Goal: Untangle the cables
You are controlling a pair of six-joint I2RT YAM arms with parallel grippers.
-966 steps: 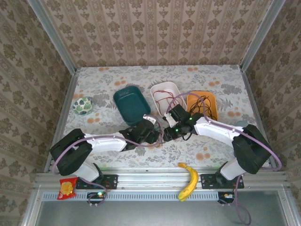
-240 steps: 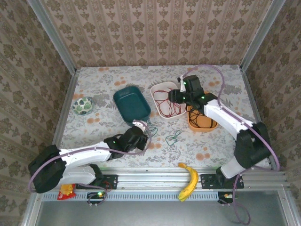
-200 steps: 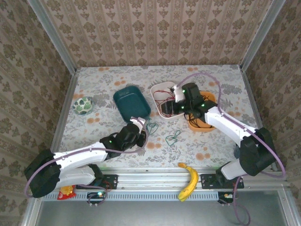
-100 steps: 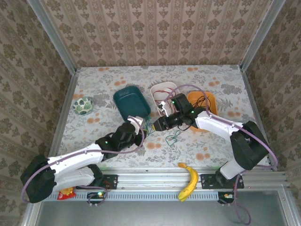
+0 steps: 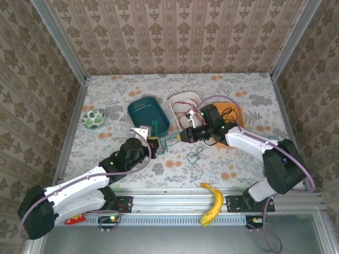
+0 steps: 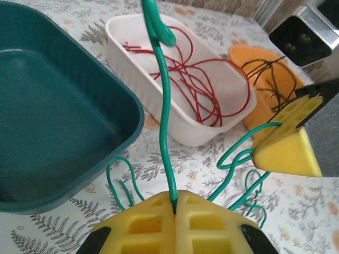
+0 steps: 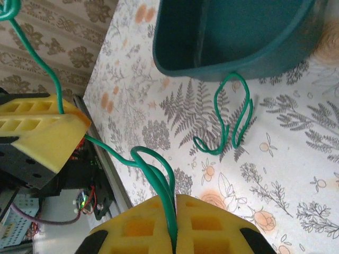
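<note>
Both arms have shifted in the last half second: the left claw (image 5: 151, 142) has drawn back toward its own side with a strand raised above it, and the right claw (image 5: 186, 135) has edged away toward the trays.

Between them runs the thin green cable (image 6: 165, 121), and each claw is clamped on it. The left wrist view shows yellow foam pads pressed together with the strand rising straight up out of the seam. The right wrist view shows the same, with a doubled bend of the green cable nipped between the pads. Other green cable lies slack on the flower-patterned bench (image 5: 233, 84), looping just in front of the deep teal plastic bin (image 6: 119, 143) and trailing toward the near edge.

The thin red cable (image 6: 186, 71) sits coiled in the white plastic tray (image 6: 212, 129), and the thin black cable (image 6: 270, 79) in the orange plastic tray (image 6: 254, 55), each alone.

The held span runs roughly left to right, a middle stretch in each claw, with loose loops hanging from it. The left claw is nearer the teal bin, which holds nothing, so the likely step is to lay the green cable in it. Too quick a move could tighten a crossing into a knot.
</note>
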